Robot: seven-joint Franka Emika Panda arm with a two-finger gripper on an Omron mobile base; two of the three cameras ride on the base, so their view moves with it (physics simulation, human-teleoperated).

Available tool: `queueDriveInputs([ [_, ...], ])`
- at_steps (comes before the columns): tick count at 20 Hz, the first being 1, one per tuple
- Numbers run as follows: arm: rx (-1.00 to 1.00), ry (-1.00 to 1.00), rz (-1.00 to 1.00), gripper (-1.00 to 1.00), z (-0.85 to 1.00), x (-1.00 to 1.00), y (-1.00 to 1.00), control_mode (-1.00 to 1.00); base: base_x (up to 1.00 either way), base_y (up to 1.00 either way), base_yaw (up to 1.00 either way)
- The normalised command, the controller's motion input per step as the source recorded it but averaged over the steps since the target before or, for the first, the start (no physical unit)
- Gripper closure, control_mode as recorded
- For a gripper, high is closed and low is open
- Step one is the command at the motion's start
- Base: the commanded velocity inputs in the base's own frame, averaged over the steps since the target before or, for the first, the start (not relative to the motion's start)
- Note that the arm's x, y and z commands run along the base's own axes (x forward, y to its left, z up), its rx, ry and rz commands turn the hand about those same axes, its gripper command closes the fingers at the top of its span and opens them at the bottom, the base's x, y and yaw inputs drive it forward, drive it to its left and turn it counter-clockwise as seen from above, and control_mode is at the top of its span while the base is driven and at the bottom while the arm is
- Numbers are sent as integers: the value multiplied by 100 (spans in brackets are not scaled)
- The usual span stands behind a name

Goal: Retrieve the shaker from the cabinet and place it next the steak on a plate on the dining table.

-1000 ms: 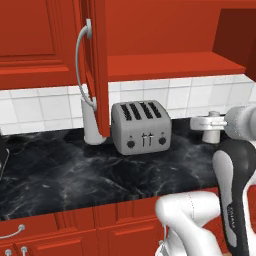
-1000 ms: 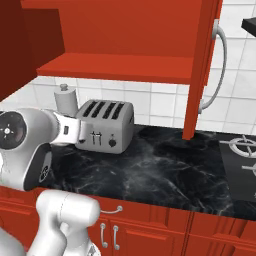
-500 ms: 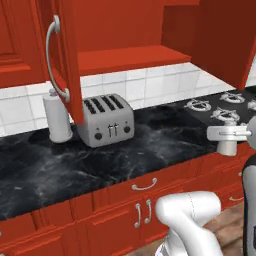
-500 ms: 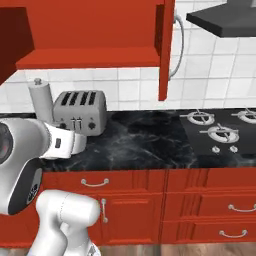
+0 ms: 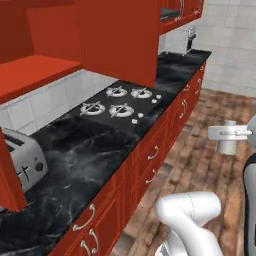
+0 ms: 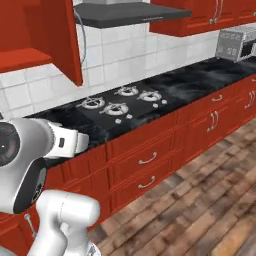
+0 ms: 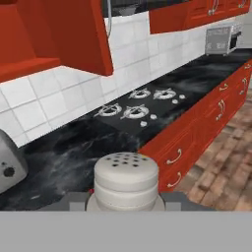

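Note:
My gripper is shut on the shaker, a small grey cylinder whose lighter, perforated cap fills the bottom of the hand view. In the left base view the gripper holds the shaker upright in the air over the wooden floor, well off the counter. The red wall cabinet stands open, its door swung out with the silver handle along its edge and a bare shelf inside. The steak, plate and dining table are out of view.
A black marble wall counter runs along the wall with a gas hob, a range hood above it, a toaster and a silver oven at the far end. Red drawers line the front. Wooden floor lies open.
The whole picture has swung along the counter: the base has turned away from the cabinet, so the hob and floor now show. The shaker stays in the gripper.

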Motion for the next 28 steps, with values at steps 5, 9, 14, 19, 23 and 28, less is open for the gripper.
queueDriveInputs([
  [5,0,0,0,100,0,0,0,100,0,-29,-91],
  [9,0,0,0,100,0,0,0,100,0,-19,-95],
  [14,0,0,0,100,0,0,0,100,0,-22,-94],
  [19,0,0,0,100,0,0,0,100,1,-57,-80],
  [23,0,0,0,100,0,0,0,100,3,-58,-78],
  [28,0,0,0,100,0,0,0,100,12,-29,-73],
])
